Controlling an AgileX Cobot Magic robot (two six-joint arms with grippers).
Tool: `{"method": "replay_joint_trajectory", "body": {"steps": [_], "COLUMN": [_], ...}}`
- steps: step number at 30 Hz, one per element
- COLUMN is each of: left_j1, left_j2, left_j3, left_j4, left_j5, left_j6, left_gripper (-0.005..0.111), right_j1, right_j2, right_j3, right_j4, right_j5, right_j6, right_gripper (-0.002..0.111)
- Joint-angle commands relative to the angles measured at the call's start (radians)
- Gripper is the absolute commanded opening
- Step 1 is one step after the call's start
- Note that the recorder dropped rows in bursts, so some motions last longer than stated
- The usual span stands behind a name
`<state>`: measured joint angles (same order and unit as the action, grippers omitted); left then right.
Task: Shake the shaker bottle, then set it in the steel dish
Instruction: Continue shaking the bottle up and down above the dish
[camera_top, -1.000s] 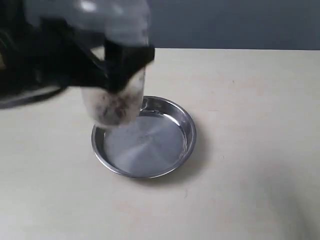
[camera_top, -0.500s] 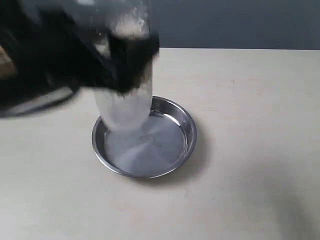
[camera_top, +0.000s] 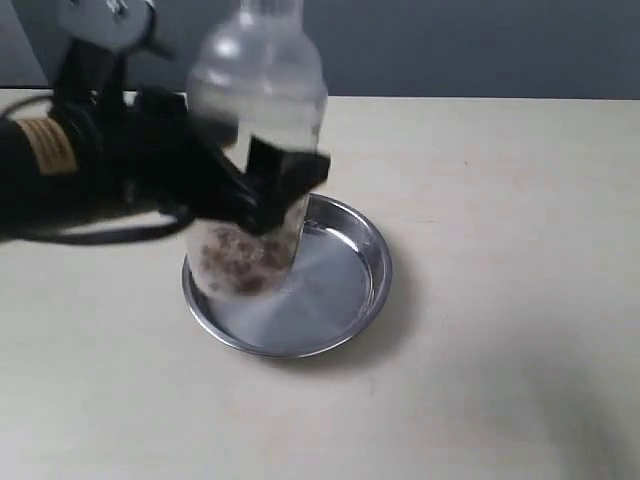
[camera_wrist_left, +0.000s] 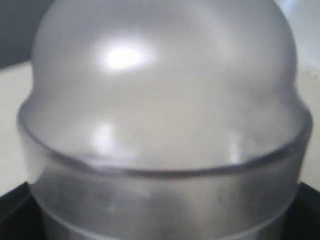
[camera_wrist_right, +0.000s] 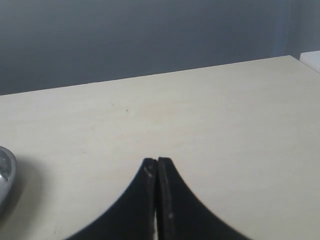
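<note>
The left gripper's (camera_top: 268, 192) black fingers (camera_top: 292, 176) clamp the shaker bottle (camera_top: 258, 90) around its lower body. The bottle is frosted and clear, with a domed shoulder, a narrow cap and brownish grains pooled at its base. It is held upright in the air over the steel dish's (camera_top: 384, 268) left side, not touching it. The right gripper (camera_wrist_right: 157, 172), beside the dish, is pressed closed and empty.

Frosted, cloudy plastic on the bottle (camera_top: 258, 100), soft sheen; the dish (camera_top: 378, 265) gleams, polished steel; table (camera_top: 500, 250) looks matt and smooth.
</note>
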<state>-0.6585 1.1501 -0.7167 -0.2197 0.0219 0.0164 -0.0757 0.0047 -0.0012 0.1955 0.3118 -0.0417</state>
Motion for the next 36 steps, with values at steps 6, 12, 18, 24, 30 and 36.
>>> {"method": "replay_joint_trajectory", "body": {"steps": [6,12,18,24,30,36], "left_j1": [-0.001,-0.003,-0.005,-0.012,-0.032,-0.039], "left_j2": [0.011,-0.029,0.059,0.061,-0.108,0.057], "left_j3": [-0.010,-0.041,0.026,0.078,-0.065,0.052], "left_j4": [0.015,0.054,0.011,0.043,0.172,0.094], "left_j5": [-0.096,-0.191,-0.133,-0.183,-0.248,-0.187], "left_j6": [-0.005,-0.040,-0.097,-0.070,-0.074,-0.123], "left_gripper": [0.000,0.000,0.000,0.000,0.000,0.000], "right_j1": [-0.003,-0.003,-0.003,-0.003,-0.003,-0.003], "right_j2": [-0.005,-0.005,-0.005,-0.005,-0.005,-0.005], "right_j3": [0.001,0.001,0.001,0.001,0.001,0.001], "right_j4": [-0.001,-0.003,-0.003,0.001,0.001,0.001], "right_j5": [-0.007,-0.007,-0.007,-0.005,-0.005,-0.005], "right_j6": [-0.002,-0.002,-0.002,-0.002,-0.002,-0.002], "right_gripper": [-0.001,-0.001,-0.001,-0.001,-0.001,-0.001]}}
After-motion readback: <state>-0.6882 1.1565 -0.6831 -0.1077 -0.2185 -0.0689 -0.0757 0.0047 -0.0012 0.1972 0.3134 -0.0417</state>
